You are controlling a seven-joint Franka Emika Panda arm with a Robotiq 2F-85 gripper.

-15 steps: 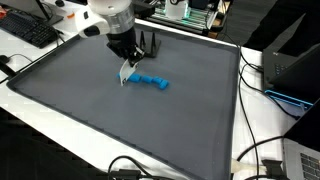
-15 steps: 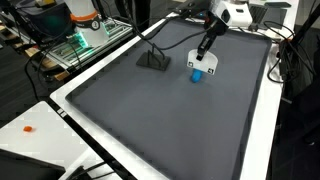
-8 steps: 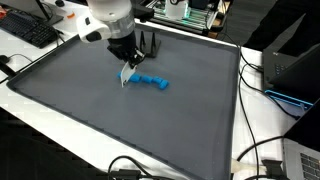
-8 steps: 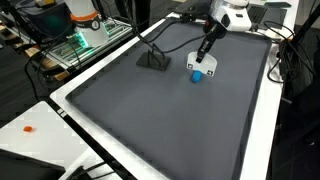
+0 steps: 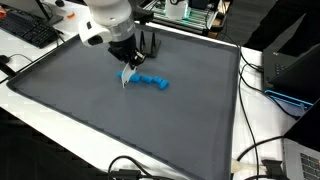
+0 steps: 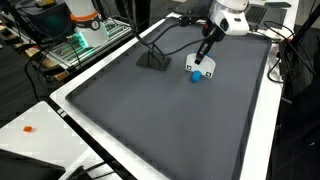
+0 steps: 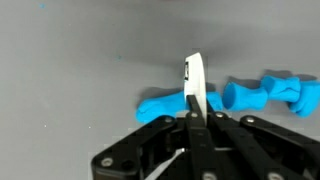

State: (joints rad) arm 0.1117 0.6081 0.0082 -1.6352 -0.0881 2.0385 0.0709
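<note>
Across the white table lies a big grey mat that fills most of both exterior views. Above its far part hangs the white robot arm, seen in both exterior views. A black keyboard sits off the mat at a corner of the table. A small black stand rests on the mat near the far edge, just beside the arm, and is also seen in an exterior view. The black gripper points down at the mat, its fingers pressed together on a flat white scraper that sticks out below them. In the wrist view the gripper pinches the scraper edge-on. A row of blue dough pieces lies on the mat right by the scraper's lower end. Scraper and dough touch.
</note>
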